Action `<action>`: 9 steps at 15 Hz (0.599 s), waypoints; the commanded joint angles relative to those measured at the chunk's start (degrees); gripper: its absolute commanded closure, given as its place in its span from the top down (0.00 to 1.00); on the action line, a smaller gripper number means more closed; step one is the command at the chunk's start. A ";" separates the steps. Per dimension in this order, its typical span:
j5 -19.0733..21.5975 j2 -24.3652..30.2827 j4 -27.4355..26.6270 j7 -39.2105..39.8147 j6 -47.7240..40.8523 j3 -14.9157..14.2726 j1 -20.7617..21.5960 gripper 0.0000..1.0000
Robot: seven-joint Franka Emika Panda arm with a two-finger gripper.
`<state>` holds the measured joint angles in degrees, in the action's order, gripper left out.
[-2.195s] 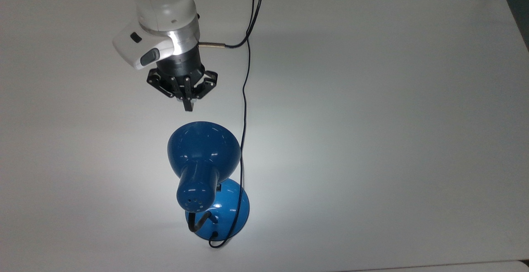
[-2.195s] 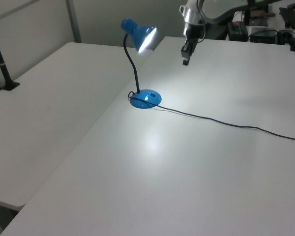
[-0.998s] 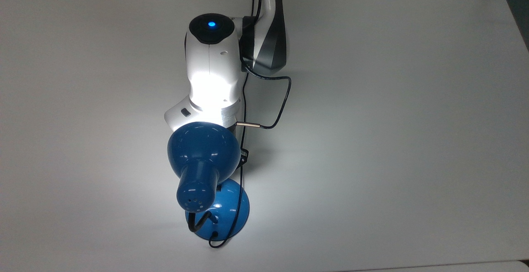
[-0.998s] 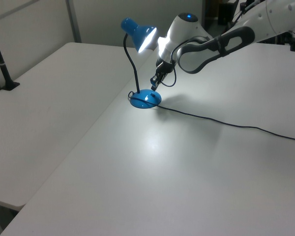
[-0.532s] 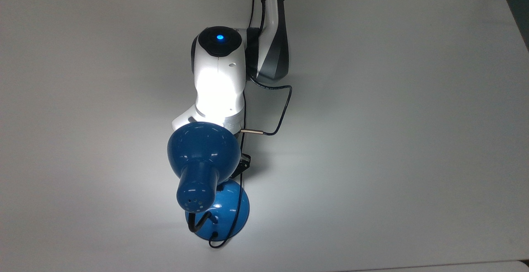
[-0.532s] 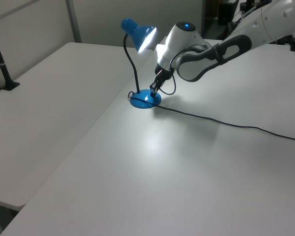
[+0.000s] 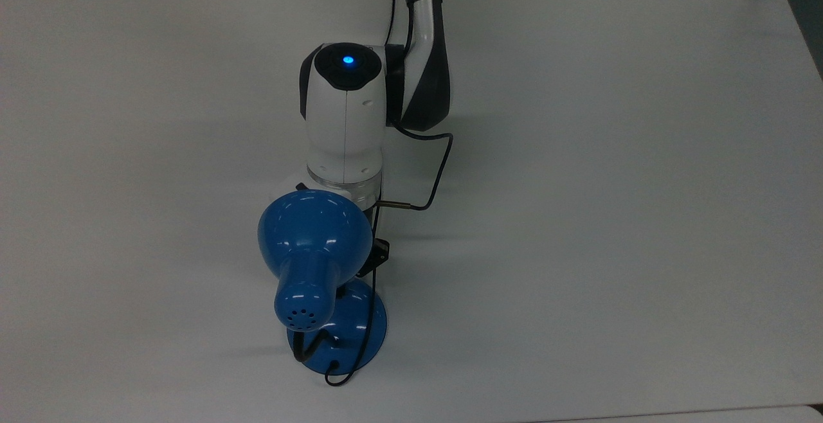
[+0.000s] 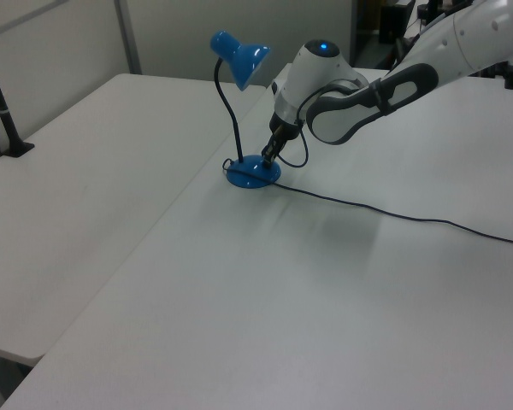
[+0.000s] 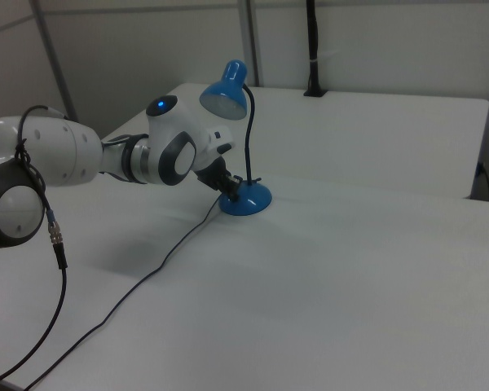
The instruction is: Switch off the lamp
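Blue desk lamp (image 8: 238, 61) mid-frame, unlit, neck upright, shade aimed toward the left view's lower right. Gripper (image 8: 267, 159) at its base; fingers shut.

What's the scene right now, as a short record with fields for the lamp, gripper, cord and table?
lamp: blue desk lamp, upright, shade unlit
lamp base: round, blue, flat on the table
gripper: tip down at the lamp base
cord: thin black cord trailing from the base across the table
table: white, no pool of light on it
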<state>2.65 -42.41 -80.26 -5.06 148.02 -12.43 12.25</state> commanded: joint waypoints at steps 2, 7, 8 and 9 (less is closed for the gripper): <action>-0.89 -0.30 -3.40 1.72 0.78 -0.32 0.67 0.00; -0.81 3.64 -10.60 4.53 0.34 -0.23 2.25 0.00; -0.46 5.92 -12.62 4.89 0.25 -0.23 2.25 0.00; 0.07 8.46 -14.47 4.89 0.17 -0.14 1.99 0.00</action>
<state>1.92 -40.33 -85.02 -2.05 148.11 -12.43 13.43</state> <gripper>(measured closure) 0.991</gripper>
